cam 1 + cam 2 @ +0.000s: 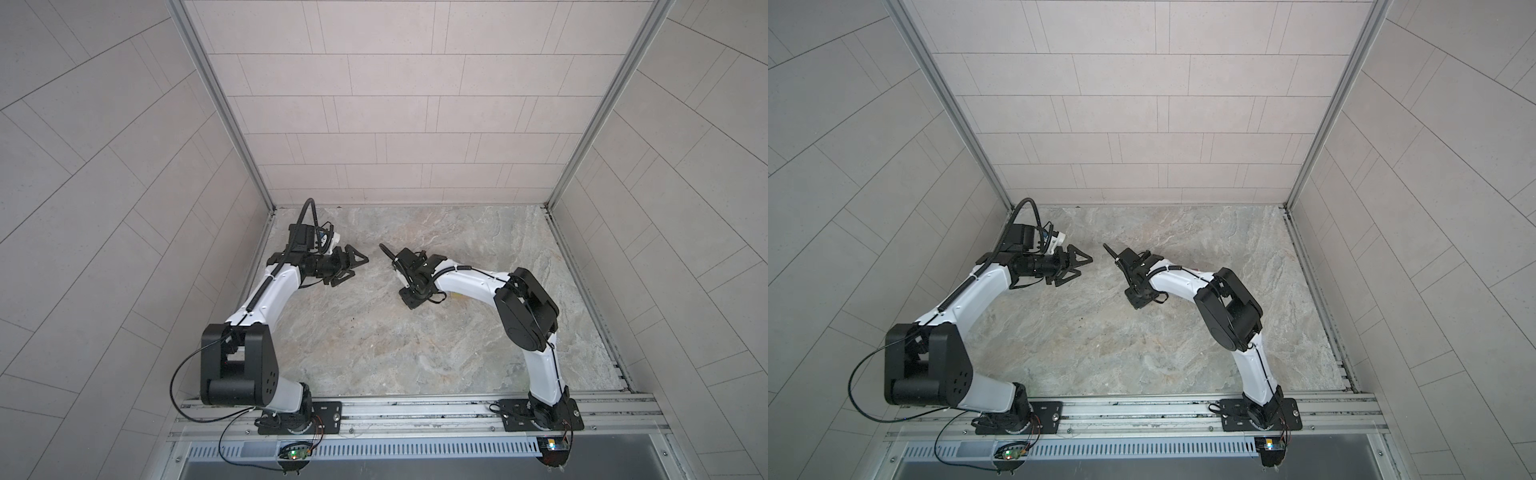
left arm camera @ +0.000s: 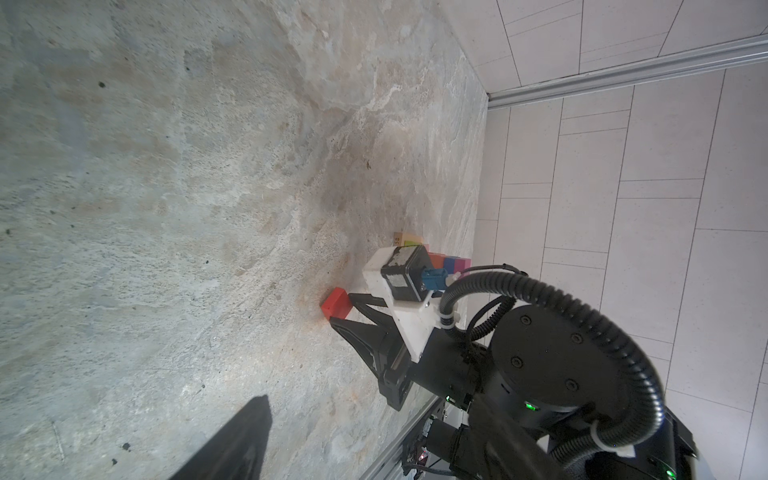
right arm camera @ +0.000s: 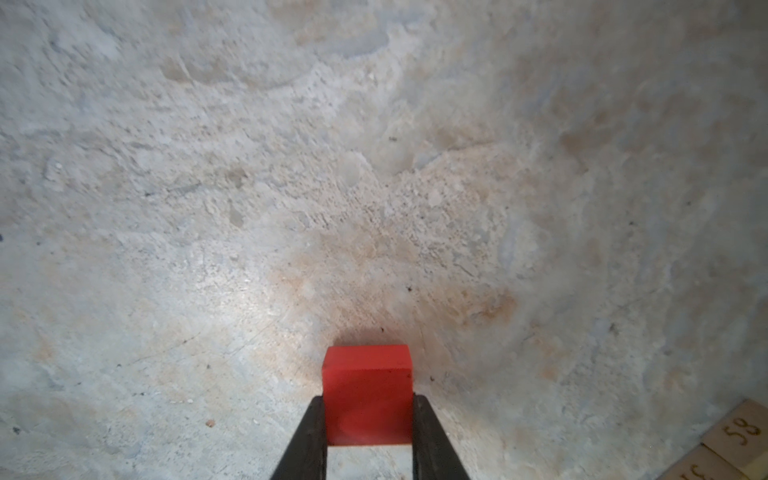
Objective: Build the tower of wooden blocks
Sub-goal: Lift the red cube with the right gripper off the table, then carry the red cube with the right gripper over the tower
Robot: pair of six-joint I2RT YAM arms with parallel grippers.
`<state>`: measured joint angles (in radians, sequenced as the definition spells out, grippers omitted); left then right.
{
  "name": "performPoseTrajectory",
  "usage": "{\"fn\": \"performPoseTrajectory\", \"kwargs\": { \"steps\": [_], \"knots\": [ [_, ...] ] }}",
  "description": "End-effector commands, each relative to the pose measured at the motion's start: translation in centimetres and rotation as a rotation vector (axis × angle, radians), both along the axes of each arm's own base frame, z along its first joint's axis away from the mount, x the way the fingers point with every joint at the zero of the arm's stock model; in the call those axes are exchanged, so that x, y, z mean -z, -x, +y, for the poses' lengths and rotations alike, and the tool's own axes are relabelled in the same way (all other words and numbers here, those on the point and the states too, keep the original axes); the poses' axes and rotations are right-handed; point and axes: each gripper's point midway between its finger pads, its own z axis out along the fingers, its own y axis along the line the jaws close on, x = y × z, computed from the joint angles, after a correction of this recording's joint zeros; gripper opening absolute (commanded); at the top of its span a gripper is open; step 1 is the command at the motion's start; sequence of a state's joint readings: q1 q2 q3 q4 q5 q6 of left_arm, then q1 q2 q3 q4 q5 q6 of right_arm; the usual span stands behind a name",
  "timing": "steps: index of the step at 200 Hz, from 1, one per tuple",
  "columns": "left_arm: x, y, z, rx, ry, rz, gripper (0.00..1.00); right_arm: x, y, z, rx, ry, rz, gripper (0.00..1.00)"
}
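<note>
My right gripper (image 3: 368,401) is shut on a red block (image 3: 368,390), one black finger pressed on each side, low over the stone table. The left wrist view shows the same red block (image 2: 333,302) in the right gripper (image 2: 341,309). Behind its camera, several coloured blocks (image 2: 451,262) sit in a cluster: tan, lime, orange, blue and magenta. Two tan bars (image 3: 737,432) with burnt-in numbers show at the edge of the right wrist view. In both top views the right arm hides the blocks. My left gripper (image 1: 360,266) (image 1: 1086,266) hovers open and empty to the left of the right gripper.
Tiled walls enclose the stone table (image 1: 374,340) at the back and on both sides. An aluminium rail (image 1: 415,409) carrying both arm bases runs along the front edge. One dark finger (image 2: 232,449) of the left gripper shows low in its own wrist view.
</note>
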<state>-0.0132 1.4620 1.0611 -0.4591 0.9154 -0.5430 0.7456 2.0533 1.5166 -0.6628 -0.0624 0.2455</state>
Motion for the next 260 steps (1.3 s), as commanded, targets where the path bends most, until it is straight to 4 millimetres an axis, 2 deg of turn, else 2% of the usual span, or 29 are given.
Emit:
{"fn": "performPoseTrajectory", "kwargs": {
  "steps": [1,34,91,150,224,260],
  "knots": [
    [-0.3,0.2,0.1,-0.001,0.005,-0.015,0.81,-1.4,-0.3,-0.3,0.050,-0.013,-0.009,0.29],
    [-0.3,0.2,0.1,-0.001,0.005,-0.015,0.81,-1.8,-0.5,-0.8,0.080,-0.014,-0.008,0.30],
    [-0.4,0.2,0.1,0.000,0.006,-0.018,0.81,0.0,-0.1,-0.9,0.085,0.002,0.034,0.33],
    [-0.3,0.3,0.1,0.001,0.006,-0.016,0.81,0.4,-0.3,-0.9,0.086,0.009,0.036,0.41],
    [-0.4,0.3,0.1,0.001,0.005,-0.017,0.81,1.0,-0.4,-0.8,0.085,0.018,0.045,0.40],
    [-0.3,0.3,0.1,0.000,0.004,-0.016,0.82,0.7,-0.6,-0.9,0.089,0.023,0.033,0.34]
  ]
}}
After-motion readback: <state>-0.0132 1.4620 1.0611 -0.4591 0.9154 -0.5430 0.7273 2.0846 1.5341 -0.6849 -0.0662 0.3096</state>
